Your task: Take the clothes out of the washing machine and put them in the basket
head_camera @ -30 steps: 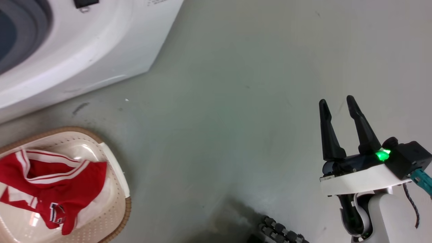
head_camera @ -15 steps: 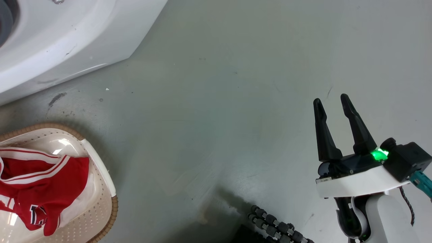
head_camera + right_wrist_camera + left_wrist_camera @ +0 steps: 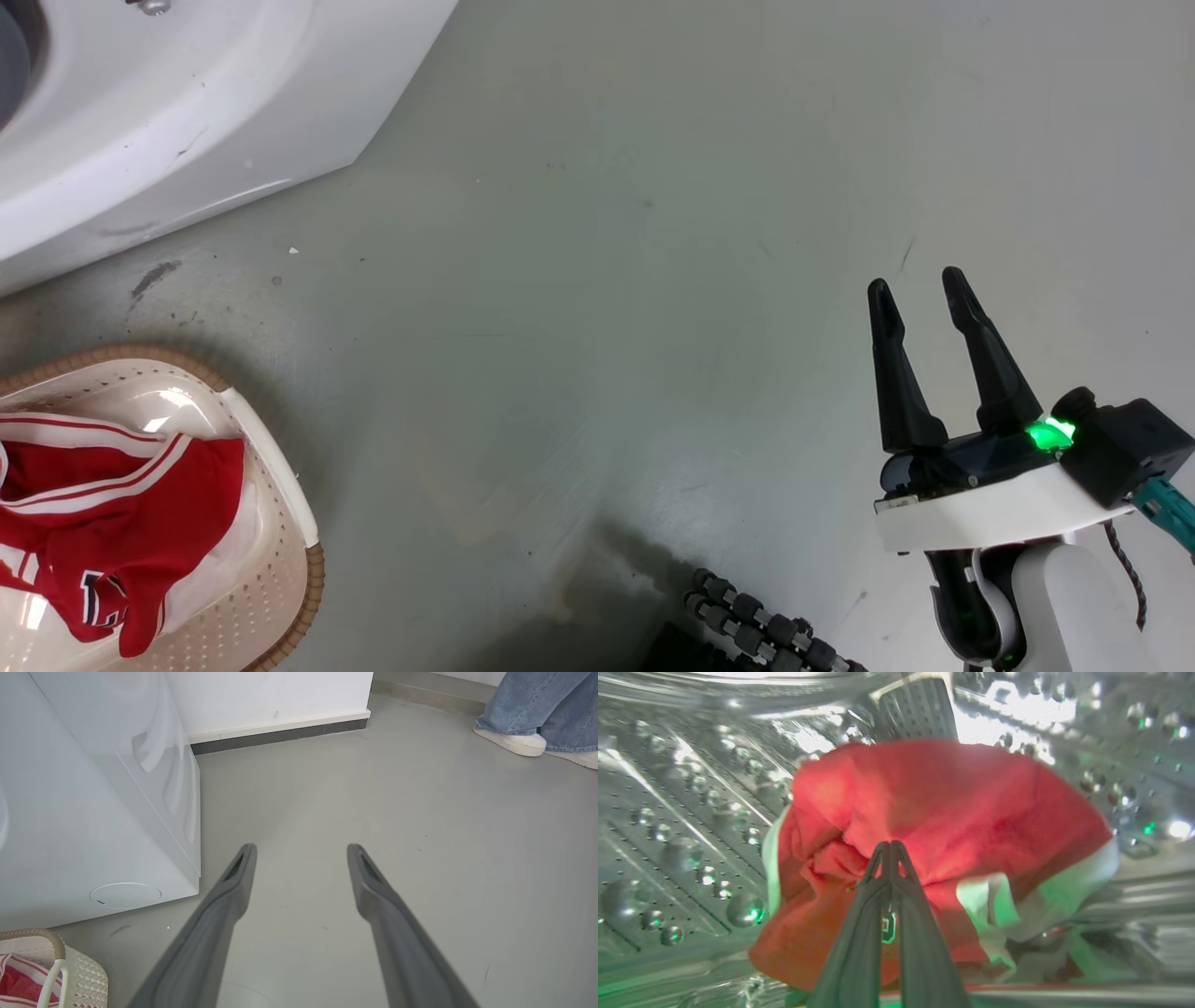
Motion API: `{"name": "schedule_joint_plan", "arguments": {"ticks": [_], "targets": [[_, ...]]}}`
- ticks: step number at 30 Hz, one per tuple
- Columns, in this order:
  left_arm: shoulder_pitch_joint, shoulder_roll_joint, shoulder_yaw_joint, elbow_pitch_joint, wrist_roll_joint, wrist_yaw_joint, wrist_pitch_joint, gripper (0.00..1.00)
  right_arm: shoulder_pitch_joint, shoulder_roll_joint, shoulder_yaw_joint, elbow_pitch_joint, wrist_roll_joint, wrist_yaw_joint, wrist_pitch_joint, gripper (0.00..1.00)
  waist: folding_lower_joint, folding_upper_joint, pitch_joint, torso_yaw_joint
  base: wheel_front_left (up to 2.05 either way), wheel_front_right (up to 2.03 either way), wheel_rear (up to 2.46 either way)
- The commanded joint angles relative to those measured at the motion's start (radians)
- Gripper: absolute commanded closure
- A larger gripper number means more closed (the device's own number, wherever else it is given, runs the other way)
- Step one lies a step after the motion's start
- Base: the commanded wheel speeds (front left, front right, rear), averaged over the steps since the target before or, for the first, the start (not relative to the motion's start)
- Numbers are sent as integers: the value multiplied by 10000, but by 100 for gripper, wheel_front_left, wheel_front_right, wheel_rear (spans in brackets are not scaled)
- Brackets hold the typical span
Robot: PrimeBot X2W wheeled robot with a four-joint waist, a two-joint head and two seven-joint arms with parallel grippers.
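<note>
Inside the drum (image 3: 668,826), left jaws pinch a red garment (image 3: 952,798); right jaws stay spread, hardly moved.

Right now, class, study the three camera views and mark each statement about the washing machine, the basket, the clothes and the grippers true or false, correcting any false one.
1. The left gripper is shut on a red garment inside the steel drum. True.
2. The right gripper holds clothing. False: its fingers are spread over the floor, holding nothing.
3. The basket is empty. False: a red striped jersey lies in it.
4. A person's shoes stand on the floor. True.
5. The basket sits on top of the washing machine. False: it stands on the floor beside the machine.
</note>
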Motion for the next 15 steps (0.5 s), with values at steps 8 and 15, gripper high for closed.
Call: {"name": "schedule_joint_plan", "arguments": {"ticks": [8, 15], "targets": [[769, -205, 454, -354, -328, 462, -1523, 100, -257, 9, -75, 24, -134, -5, -18, 0, -1, 0, -432, 105, 0, 0, 0], [1614, -886, 856, -117, -863, 548, -3796, 100, -222, 9, -489, -80, -492, -3, -17, 0, -1, 0, -1210, 707, 0, 0, 0]]}}
